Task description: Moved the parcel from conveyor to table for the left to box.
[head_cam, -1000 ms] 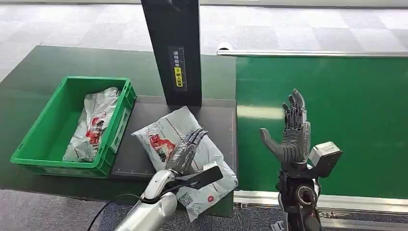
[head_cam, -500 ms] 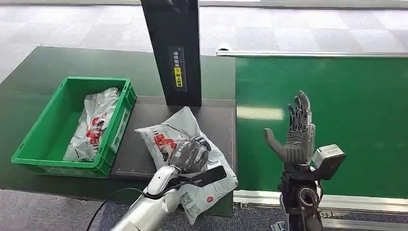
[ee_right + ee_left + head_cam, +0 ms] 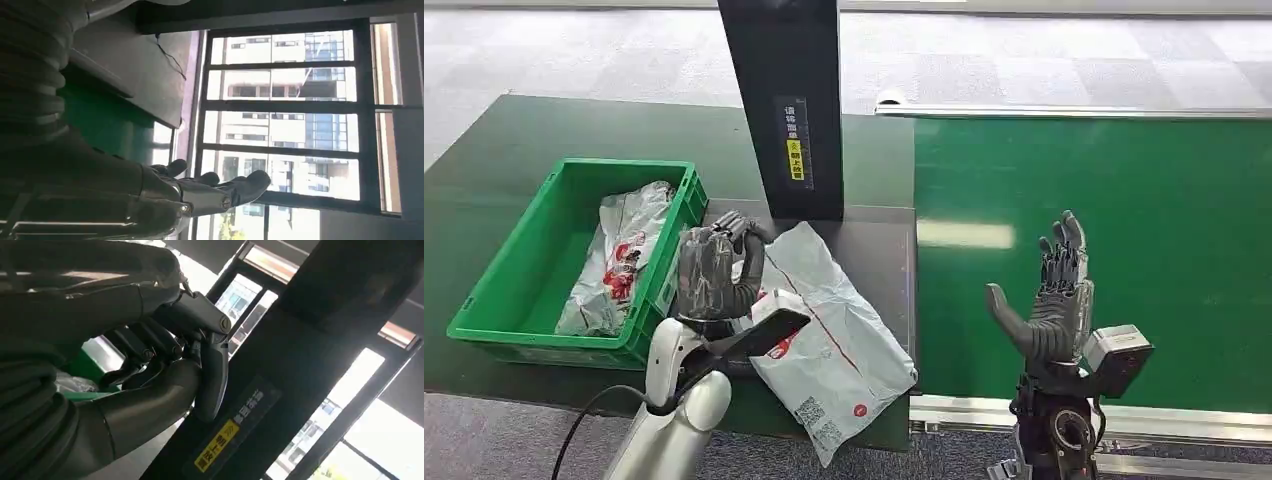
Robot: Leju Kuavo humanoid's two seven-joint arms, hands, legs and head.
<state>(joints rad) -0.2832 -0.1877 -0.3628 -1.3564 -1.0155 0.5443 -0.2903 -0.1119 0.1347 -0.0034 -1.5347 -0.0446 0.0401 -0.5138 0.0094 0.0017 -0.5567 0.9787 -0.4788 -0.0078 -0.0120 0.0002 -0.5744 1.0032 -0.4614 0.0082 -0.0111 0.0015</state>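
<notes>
The grey-white plastic parcel (image 3: 836, 335) lies on the dark table pad (image 3: 879, 245), its near corner hanging over the front edge. My left hand (image 3: 709, 275) is above its far-left end with curled fingers and holds nothing, beside the green bin (image 3: 486, 300). The left wrist view shows the left hand (image 3: 165, 360) with fingers curled in. My right hand (image 3: 1054, 305) stands upright and open over the green conveyor belt (image 3: 1144, 200), holding nothing. In the right wrist view the right hand (image 3: 200, 192) has its fingers stretched out.
Another parcel (image 3: 619, 255) lies inside the green bin. A black post (image 3: 786, 100) with a yellow label stands just behind the table pad, close to my left hand, and appears as the post (image 3: 300, 365) in the left wrist view. The conveyor's metal rail (image 3: 1124, 415) runs along the front.
My left hand curled its fingers and moved up and left toward the bin; the parcel turned and folded. The right hand drifted slightly right and lower.
</notes>
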